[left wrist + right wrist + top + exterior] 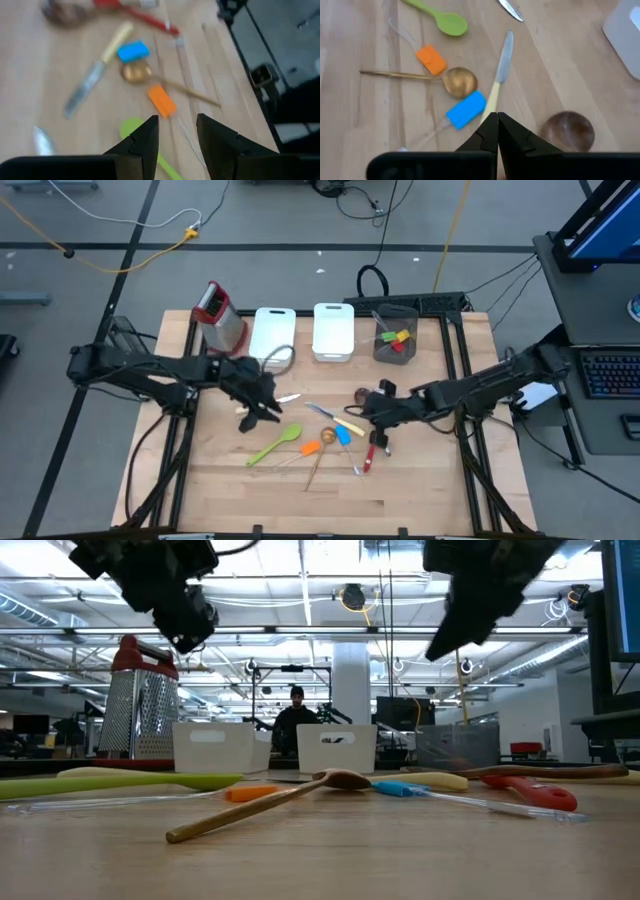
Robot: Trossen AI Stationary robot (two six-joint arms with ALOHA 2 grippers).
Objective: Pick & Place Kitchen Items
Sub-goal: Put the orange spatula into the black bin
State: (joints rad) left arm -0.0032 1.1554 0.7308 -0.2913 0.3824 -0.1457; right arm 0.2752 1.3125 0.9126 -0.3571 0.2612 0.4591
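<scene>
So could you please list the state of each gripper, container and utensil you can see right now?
Left gripper: open, empty, above the table.
Right gripper: shut, empty, above the utensils.
Metal box grater with red top: upright.
Two white rectangular bins: upright.
Grey cup: upright, holding coloured pieces.
Green spoon: lying flat.
Cream-handled knife: lying flat.
Blue spatula: lying flat.

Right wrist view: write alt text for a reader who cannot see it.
The right gripper, fingers shut and empty, hangs above a wooden table scattered with utensils. Below it lie a cream-handled knife, a blue spatula, a wooden spoon, an orange spatula, a green spoon and a dark wooden spoon bowl. A white bin shows at one edge.
</scene>
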